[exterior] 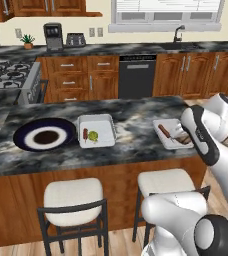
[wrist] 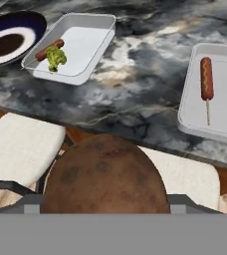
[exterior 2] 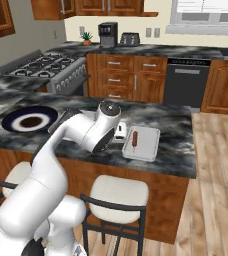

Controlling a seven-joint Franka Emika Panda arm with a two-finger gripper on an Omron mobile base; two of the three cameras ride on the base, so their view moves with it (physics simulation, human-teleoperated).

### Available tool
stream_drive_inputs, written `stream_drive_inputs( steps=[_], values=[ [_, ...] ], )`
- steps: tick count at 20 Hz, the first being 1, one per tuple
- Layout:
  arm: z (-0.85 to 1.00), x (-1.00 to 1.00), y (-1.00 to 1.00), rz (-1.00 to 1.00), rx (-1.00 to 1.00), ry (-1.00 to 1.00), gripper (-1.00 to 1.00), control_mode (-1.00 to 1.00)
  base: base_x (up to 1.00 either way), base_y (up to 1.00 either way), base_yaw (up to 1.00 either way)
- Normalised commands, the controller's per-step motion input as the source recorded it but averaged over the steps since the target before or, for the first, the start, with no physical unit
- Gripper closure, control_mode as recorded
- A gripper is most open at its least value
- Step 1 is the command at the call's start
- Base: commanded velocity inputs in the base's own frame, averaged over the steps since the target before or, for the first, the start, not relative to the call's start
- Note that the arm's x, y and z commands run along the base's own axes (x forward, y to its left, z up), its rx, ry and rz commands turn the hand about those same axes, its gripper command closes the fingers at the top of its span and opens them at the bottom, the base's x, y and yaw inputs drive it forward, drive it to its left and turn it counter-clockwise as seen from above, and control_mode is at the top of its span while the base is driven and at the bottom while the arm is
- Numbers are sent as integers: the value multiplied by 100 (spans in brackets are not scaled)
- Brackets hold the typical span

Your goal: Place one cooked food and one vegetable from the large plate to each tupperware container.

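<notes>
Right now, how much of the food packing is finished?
One container looks done: sausage and broccoli inside. The other container holds just a corn dog. The gripper grips a brown potato, likely its vegetable. The large plate looks empty, so placing the potato seems the last step.

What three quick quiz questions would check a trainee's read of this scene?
1. True or false: the large plate has food on it.
2. What lies beside the broccoli in the left tupperware container? A) sausage B) carrot C) egg
3. Fill in: the right tupperware container holds just a ____.
Key: 1 false; 2 A; 3 corn dog.
</notes>
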Motion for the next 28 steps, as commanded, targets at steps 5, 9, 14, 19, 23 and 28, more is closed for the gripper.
stream_drive_inputs(
  steps=[5,9,14,19,23,28],
  values=[
    [-10,100,-71,0,4,21,100,-100,0,0,0],
    [-21,100,-42,-11,-3,7,100,-100,0,0,0],
    [-23,78,-28,-5,-8,0,100,-100,0,0,0],
    [-60,69,-47,0,-9,0,100,-100,0,0,0],
    [-46,66,-48,0,-8,0,100,-100,0,0,0],
    [-28,52,-29,0,-4,6,100,-100,0,0,0]
  ],
)
